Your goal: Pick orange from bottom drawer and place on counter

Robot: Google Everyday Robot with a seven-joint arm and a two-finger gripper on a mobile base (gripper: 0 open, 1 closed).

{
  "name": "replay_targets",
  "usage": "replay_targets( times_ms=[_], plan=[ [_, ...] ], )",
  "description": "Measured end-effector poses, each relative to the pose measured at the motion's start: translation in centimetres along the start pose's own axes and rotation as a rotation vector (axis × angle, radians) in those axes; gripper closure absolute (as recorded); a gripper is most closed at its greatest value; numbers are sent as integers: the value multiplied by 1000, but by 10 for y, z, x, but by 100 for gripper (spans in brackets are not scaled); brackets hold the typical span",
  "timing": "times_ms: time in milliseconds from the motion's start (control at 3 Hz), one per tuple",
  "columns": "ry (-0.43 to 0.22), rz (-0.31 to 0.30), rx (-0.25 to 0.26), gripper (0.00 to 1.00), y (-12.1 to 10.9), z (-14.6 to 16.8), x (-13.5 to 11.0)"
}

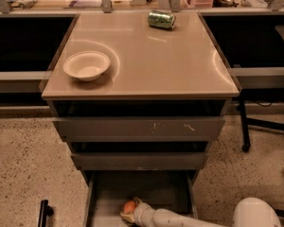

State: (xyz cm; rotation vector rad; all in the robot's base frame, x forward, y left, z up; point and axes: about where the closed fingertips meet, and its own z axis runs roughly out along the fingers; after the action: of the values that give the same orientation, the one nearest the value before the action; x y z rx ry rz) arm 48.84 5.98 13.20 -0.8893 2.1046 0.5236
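Camera view: the bottom drawer (151, 195) stands pulled open, and the orange (129, 205) lies on its floor near the front. The gripper (128, 215) reaches in from the right and sits against the orange; whether it grips cannot be told. The table (151, 60) carries a white bowl (86, 65) at left and a green soda can (161, 19) on its side at the back.

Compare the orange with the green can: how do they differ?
The orange is a round orange ball; the green can is a cylinder lying on its side. The orange sits down in the open bottom drawer; the green can lies at the far edge of the counter. The gripper is right beside the orange, far from the green can. Both are smaller than the white bowl.
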Motion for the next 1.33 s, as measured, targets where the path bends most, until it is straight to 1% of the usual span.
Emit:
replay_targets(
  times_ms=[333, 667, 1000, 1333],
  plan=[
    [0, 0, 0, 89, 0, 0, 0],
    [-30, -3, -56, 100, 1, -6, -7],
    [-48, -84, -118, 100, -37, -37, -24],
    [7, -178, -193, 100, -84, -69, -39]
  ],
)
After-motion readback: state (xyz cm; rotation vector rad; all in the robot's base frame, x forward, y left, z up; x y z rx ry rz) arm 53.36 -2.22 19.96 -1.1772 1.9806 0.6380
